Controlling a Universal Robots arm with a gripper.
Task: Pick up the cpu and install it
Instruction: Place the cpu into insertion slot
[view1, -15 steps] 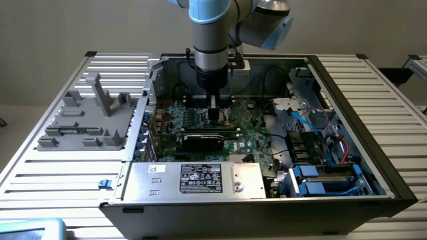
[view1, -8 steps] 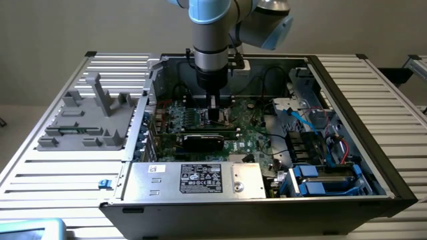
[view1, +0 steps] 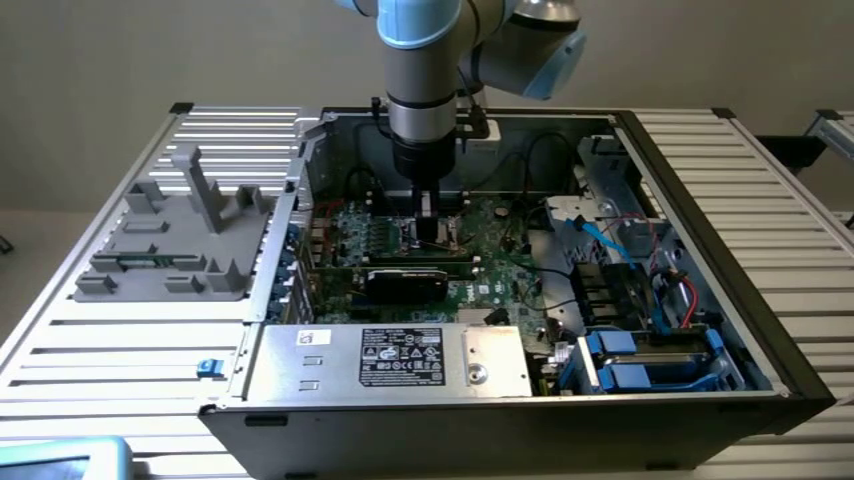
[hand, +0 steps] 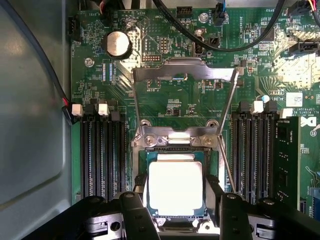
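We see the claw (hand: 176, 184) lowered over the processor socket (hand: 175, 136). Its two dark fingers (hand: 134, 207) stand partly apart, set against opposite edges of the cpu (hand: 175, 189), and we read this as a grip on the chip. The cpu lies flat, silver top upward, inside the socket's metal frame; we cannot tell whether it is fully seated. Beyond the socket the load plate (hand: 185, 70) stands swung open, with a thin wire lever (hand: 227, 125) beside it. Banks of black memory slots (hand: 102, 155) flank the socket on both sides, and one dark module (hand: 287, 160) occupies an outer slot. All of these sit on the green motherboard (hand: 165, 102), which also carries a round coin battery (hand: 117, 43). Black cables (hand: 225, 47) loop across its far edge.

In the exterior view the arm (view1: 424, 90) descends from the upper centre of the frame into the open computer case (view1: 534, 435). Just below the claw in that frame lies the black graphics card (view1: 414, 283). At lower centre is the silver power supply (view1: 387, 358) with its label. Blue drive carriers (view1: 627, 362) sit in the lower right of the case. The case rests on a slatted bench (view1: 120, 355). A grey fixture (view1: 174, 240) stands at the exterior view's left, well apart from the claw.
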